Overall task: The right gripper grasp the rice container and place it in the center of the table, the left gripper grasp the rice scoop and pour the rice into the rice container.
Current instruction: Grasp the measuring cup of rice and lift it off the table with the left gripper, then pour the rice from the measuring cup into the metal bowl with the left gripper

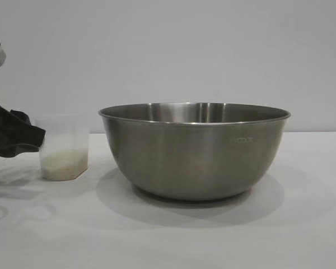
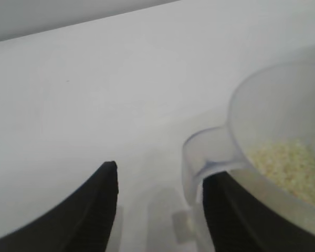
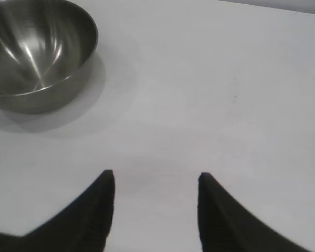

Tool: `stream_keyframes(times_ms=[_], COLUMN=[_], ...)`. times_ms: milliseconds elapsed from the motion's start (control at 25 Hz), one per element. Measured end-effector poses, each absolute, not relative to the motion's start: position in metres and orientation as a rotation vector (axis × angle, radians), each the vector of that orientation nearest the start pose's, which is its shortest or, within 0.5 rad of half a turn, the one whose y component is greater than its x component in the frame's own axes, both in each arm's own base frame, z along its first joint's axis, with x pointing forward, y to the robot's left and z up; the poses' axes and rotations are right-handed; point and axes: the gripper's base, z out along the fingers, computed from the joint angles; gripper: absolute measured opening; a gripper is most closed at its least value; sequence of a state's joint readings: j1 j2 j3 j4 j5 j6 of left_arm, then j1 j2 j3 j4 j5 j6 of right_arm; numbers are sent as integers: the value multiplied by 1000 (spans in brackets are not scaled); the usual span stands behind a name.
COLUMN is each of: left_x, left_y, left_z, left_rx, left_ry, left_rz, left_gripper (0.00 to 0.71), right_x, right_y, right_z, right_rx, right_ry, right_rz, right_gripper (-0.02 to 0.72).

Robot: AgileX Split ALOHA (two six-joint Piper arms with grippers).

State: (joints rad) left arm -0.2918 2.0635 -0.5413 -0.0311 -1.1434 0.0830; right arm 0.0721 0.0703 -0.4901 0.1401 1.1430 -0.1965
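- The stainless-steel mixing bowl stands upright at the middle of the white counter, its inside bare and shiny in the right wrist view.
- At the bowl's 9 o'clock in the exterior view, just beside it but apart, stands the clear plastic measuring cup, upright on the counter.
- White rice fills the cup's lower part.
- The left gripper reaches in from the 9 o'clock edge, its tip at the cup's wall.
- In the left wrist view that gripper's 2 fingers stand apart, the cup's thin side handle lying between them beside 1 finger; whether they clamp it I cannot tell.
- The right gripper hangs over bare counter, away from the bowl, fingers apart and holding nothing.
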Motion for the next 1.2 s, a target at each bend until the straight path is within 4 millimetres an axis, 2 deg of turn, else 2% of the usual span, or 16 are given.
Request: stream_keyframes(times_ms=[120,440,720,840,1000,1200], left_x=[304,321,335,339,340,334], left_y=[-94,-100,-112,-115,-117,-126], left_z=[86,97,126,138,153,161], left_rx=[367,423,628,659,715,944], left_ry=[1800,1724,1534,1476,1399,1243], left_rz=[-161,-136,-36,-14,33,130], left_gripper=[0,0,0,0,0,0], right_x=[1,1,1,1,1,1], right_y=[12,12,12,12,12,12], right_z=[269,269,269,269,269,269], right_rx=[-301,-301,-301,-301,-301,-301], right_ry=[2178,2178,2178,2178,2178,2178], right_rz=[103,103,103,103,103,103], right_gripper=[365,365,365,365,365,365])
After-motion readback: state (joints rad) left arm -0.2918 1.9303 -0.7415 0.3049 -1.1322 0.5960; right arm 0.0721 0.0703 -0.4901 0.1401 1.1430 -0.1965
